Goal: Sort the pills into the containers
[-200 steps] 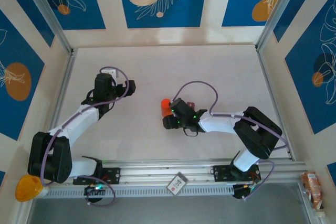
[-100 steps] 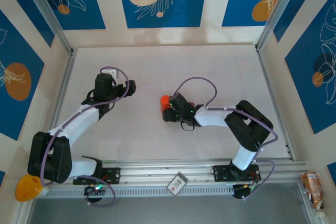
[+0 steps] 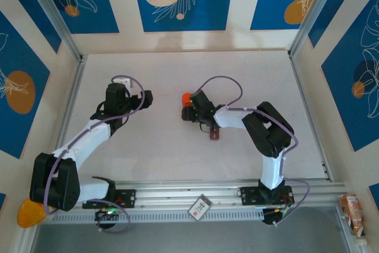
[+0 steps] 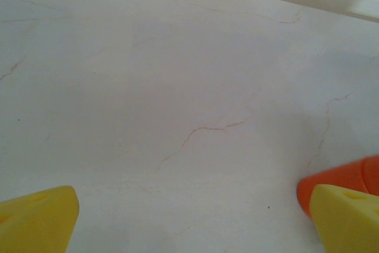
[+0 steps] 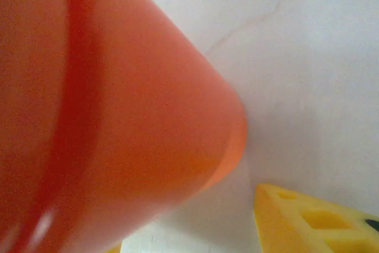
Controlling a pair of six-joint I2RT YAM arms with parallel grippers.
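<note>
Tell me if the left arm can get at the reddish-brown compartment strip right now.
Probably yes, though tight: bare table lies between the open left end effector and the strip, but the right arm's wrist crowds its far side.

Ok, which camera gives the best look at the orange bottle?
Top external: the orange bottle shows small but in context, against the table, in the right gripper. The right wrist view has its side close up, blurred and cropped; the left wrist view catches an orange edge at the frame's right.
</note>
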